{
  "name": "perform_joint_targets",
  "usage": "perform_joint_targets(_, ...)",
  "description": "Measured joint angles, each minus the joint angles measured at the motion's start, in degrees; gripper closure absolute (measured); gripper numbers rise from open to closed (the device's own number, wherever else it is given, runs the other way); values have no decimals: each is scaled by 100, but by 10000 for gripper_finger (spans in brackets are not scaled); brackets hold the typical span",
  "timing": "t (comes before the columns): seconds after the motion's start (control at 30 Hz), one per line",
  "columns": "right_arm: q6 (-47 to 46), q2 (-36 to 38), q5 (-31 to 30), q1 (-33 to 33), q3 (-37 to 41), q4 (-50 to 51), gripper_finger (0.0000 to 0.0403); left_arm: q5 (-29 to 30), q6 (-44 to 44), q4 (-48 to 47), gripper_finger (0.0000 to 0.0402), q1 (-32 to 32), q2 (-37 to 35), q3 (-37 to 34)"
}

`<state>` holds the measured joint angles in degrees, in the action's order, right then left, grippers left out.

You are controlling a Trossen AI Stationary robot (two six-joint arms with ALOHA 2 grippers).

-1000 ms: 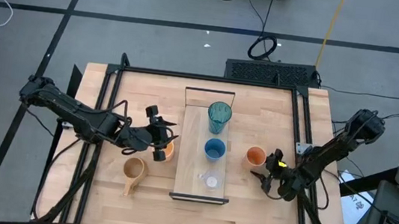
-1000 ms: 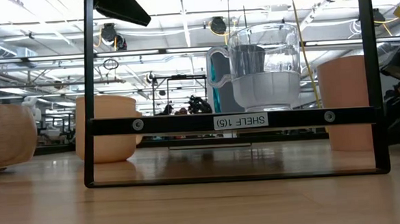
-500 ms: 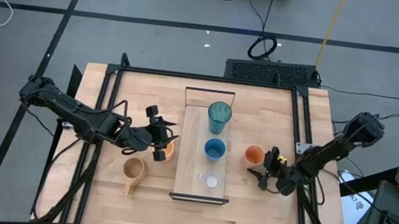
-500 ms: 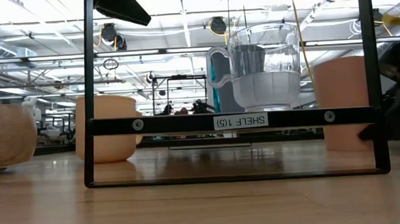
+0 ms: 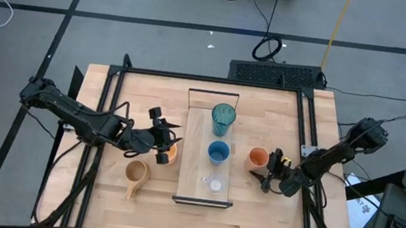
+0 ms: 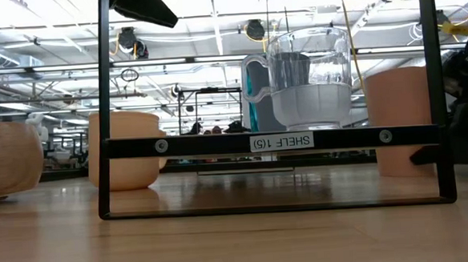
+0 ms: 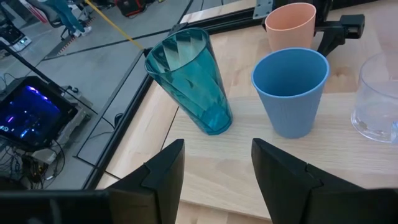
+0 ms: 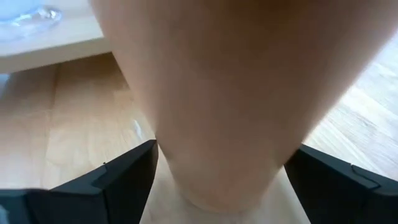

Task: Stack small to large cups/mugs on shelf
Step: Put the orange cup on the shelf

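High view: the shelf (image 5: 203,191) runs top to bottom through the middle of the bench (image 5: 268,213). On it, in a row, stand the teal tumbler (image 5: 222,119) toward the top, the blue cup (image 5: 218,152) at the centre and the tiny clear glass (image 5: 215,184) toward the bottom.

Right of the shelf stands the orange cup (image 5: 258,159). The right pincer (image 5: 268,170) has its fingers spread wide on either side of the cup's base, as the right wrist view shows, where the cup fills the frame.

Left of the shelf, the left pincer (image 5: 163,145) is open over the orange mug (image 5: 171,154), hiding most of it. The tan mug (image 5: 135,171) sits at lower left of that, handle pointing down.

In the low view the shelf's dark end rail (image 6: 271,142) crosses in front of the glass and the cups.
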<state>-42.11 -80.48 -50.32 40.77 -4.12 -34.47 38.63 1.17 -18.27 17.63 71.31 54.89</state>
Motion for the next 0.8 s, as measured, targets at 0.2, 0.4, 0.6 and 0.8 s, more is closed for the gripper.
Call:
perform_joint_targets(0.2, 84, -318, 104, -187, 0, -480, 69, -1, -94, 91, 213, 0, 0, 2)
perform_joint_targets(0.4, 154, -531, 103, -293, -2, -751, 101, -2, -107, 88, 213, 1, 0, 1)
perform_joint_targets(0.6, 143, -547, 102, -295, -2, -780, 131, -4, -104, 52, 213, 2, 0, 2)
perform_joint_targets(0.8, 225, -547, 104, -295, -4, -981, 118, -4, -104, 52, 213, 0, 0, 2)
